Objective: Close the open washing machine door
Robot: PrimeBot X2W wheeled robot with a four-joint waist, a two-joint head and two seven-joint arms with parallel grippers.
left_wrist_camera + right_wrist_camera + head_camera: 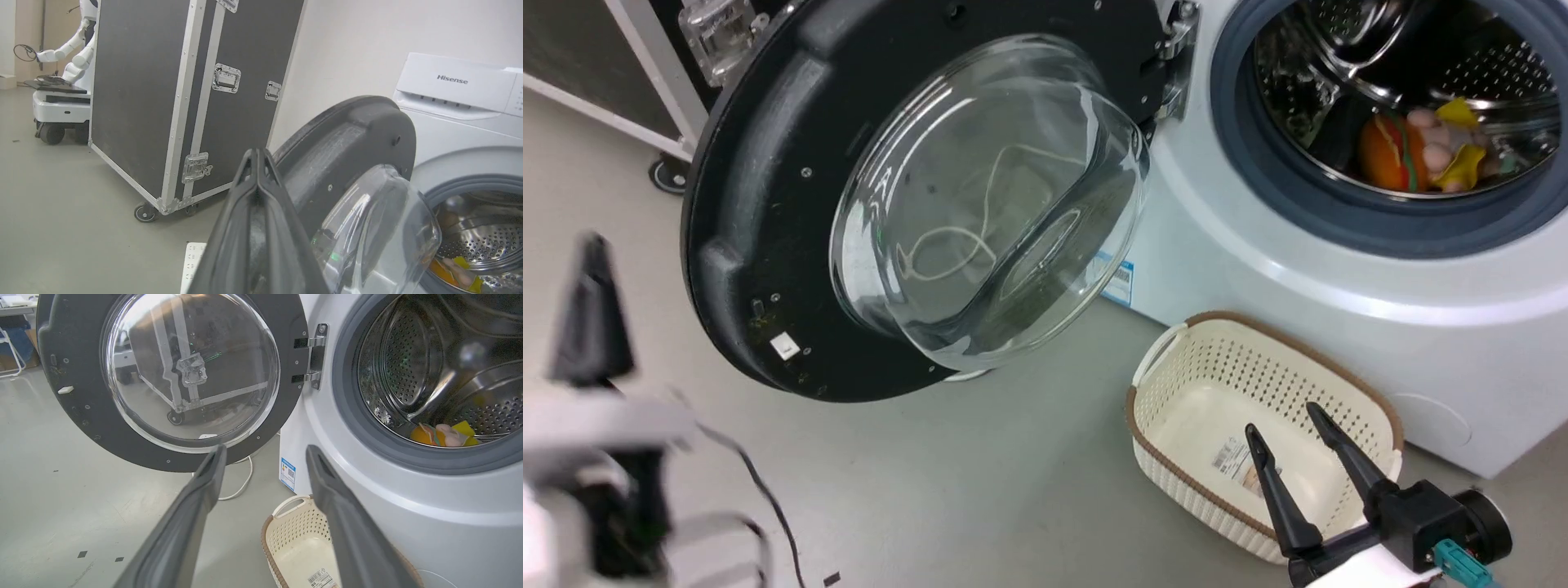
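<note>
Lead: Grippers first. Your left gripper (595, 269), far left in the head view, has its dark fingers pressed together on nothing. It sits just off the door's outer edge and isn't touching it, as far as I can tell.

Rig: The large round black-rimmed washing machine door with the bulging clear glass bowl (980, 204) hangs swung wide open. It's left of the white front-loading washer (1298, 269), inner face towards you.

Lead: Use those closed fingers as a pusher. Get behind the black rim on the side farthest from the metal hinge (1176, 49), off the glass. Sweep right in an arc about the hinge.

Rig: The perforated steel drum (1462, 65) holds bright soft items (1413, 147), well inside. The seal looks unobstructed.

Lead: The cream perforated plastic basket (1184, 490) sits on the floor before the washer. Your right gripper (1282, 418) hovers over it, fingers spread, empty. Keep it low, out of the swing. Expect a firm last push for the latch.
</note>
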